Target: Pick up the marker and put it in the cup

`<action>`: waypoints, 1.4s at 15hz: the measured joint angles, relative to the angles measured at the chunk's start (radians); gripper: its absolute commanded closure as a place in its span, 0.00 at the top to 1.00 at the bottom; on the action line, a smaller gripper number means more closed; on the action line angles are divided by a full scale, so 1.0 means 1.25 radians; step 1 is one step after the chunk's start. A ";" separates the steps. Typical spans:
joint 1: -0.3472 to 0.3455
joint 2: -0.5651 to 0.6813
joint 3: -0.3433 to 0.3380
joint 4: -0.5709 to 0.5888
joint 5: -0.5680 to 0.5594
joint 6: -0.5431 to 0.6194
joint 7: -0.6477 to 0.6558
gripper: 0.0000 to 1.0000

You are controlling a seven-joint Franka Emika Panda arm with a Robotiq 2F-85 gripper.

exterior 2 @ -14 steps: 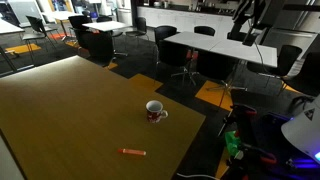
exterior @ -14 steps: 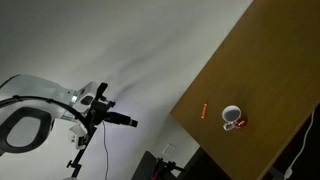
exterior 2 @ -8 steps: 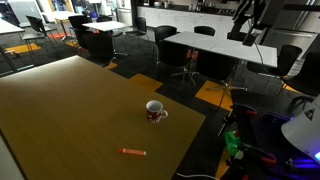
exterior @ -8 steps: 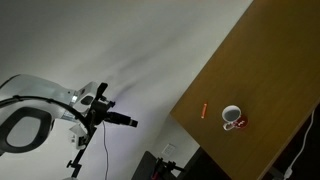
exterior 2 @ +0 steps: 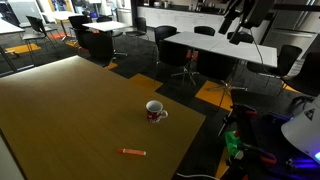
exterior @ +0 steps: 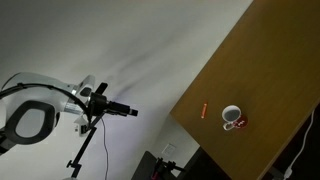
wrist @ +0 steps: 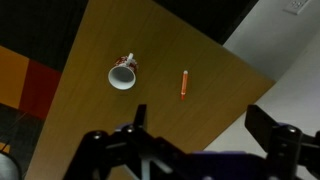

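The marker (exterior: 201, 110), a thin orange-red stick, lies flat on the brown wooden table (exterior: 260, 70) near its edge. It also shows in the other exterior view (exterior 2: 133, 152) and in the wrist view (wrist: 184, 83). The cup (exterior: 232, 117), a white mug with red marking, stands a short way from it and shows in both exterior views (exterior 2: 155, 110) and in the wrist view (wrist: 122, 75). My gripper (wrist: 200, 125) is open and empty, high above the table and far from both. It is also visible in both exterior views (exterior: 125, 110) (exterior 2: 238, 25).
The table's corner edge (exterior 2: 205, 118) is close to the cup. Beyond it are office tables and chairs (exterior 2: 200, 50) on an orange and dark carpet. Cables and equipment (exterior 2: 250, 140) sit by the robot base.
The arm has shifted a little in both exterior views, carrying the gripper slightly sideways. The marker and cup have not moved.
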 measured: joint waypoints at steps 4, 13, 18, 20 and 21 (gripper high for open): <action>0.012 0.098 0.060 0.001 -0.001 0.124 0.051 1.00; 0.057 0.397 0.066 0.047 0.024 0.375 0.075 1.00; 0.072 0.576 0.073 0.101 0.024 0.461 0.073 1.00; 0.072 0.642 0.079 0.126 0.026 0.473 0.069 1.00; 0.073 0.669 0.080 0.138 0.029 0.473 0.061 1.00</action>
